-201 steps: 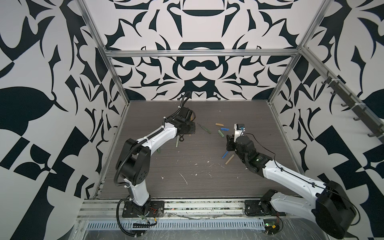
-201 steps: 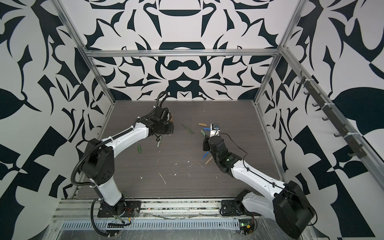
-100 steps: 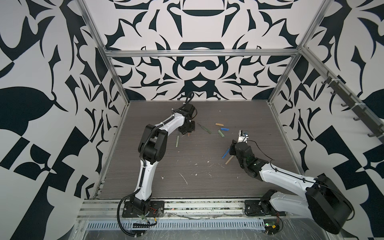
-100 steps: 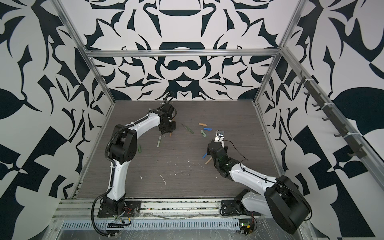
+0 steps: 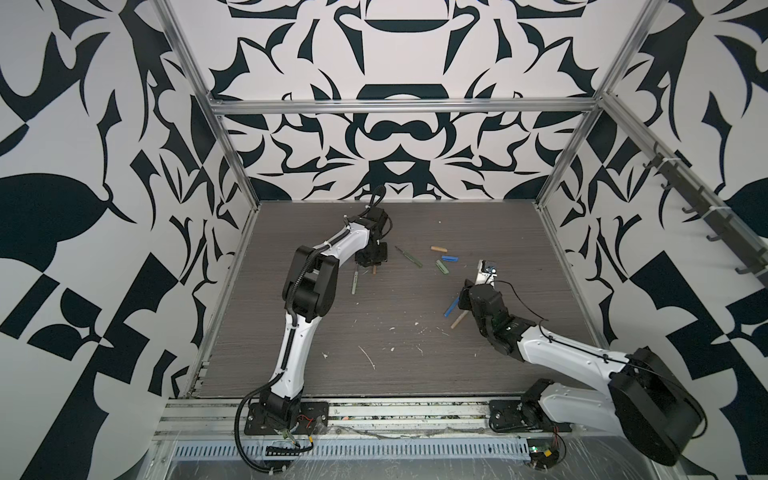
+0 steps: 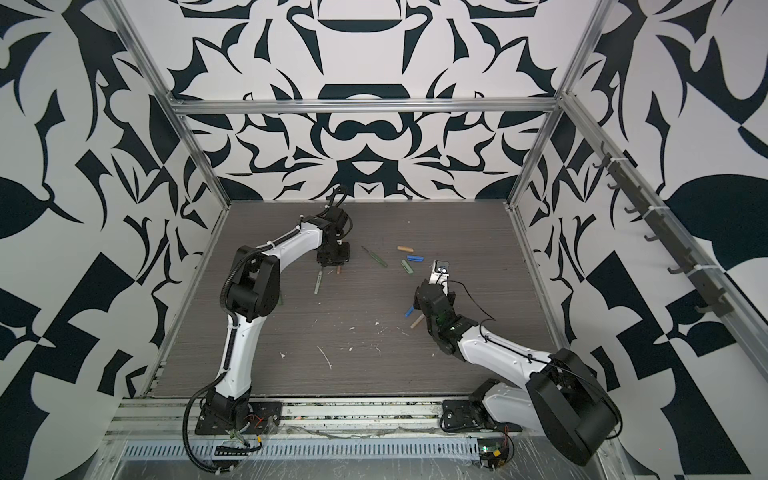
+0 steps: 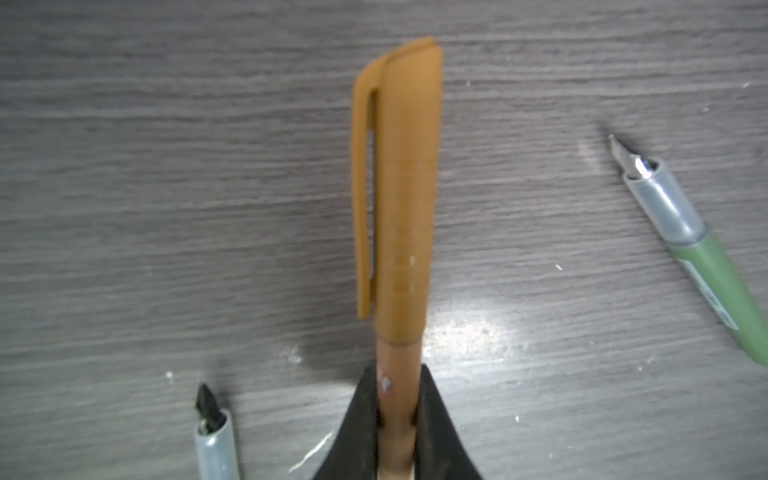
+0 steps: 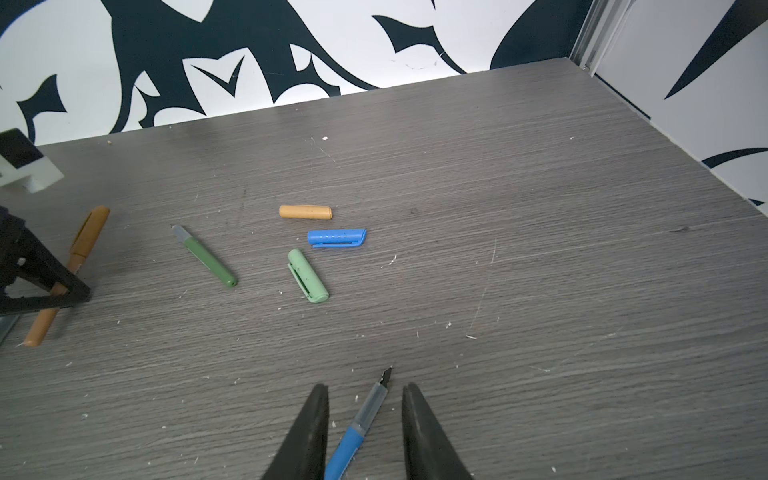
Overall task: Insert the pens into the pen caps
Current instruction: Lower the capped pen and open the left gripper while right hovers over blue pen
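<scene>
**Capping under way:** Pens and caps are shown scattered over the far half of the grey wood-grain table (image 5: pixel 374 374). At far left, the left gripper (image 7: pixel 399 390) is pinched onto the bare barrel of the ochre-brown pen (image 7: pixel 399 353). That pen's nib end is already sheathed in the ochre-brown cap (image 7: pixel 405 187).

Nearer and to the right, the right gripper (image 8: pixel 365 388) is held spread. One finger is placed either side of the uncapped blue pen (image 8: pixel 353 432), and no contact is made.

The dark green pen (image 5: pixel 409 257), pale green pen (image 5: pixel 354 284) and tan pen (image 5: pixel 459 321) are left lying bare. The pens are judged light, stiff and smooth, and likely to roll. A hold at mid-barrel, clear of the dark nib, is advised.

Of the caps seen, only the ochre-brown one is filled. The tan cap (image 8: pixel 305 212), blue cap (image 8: pixel 336 238) and light green cap (image 8: pixel 308 275) are seen empty, clustered at far right of centre.
</scene>
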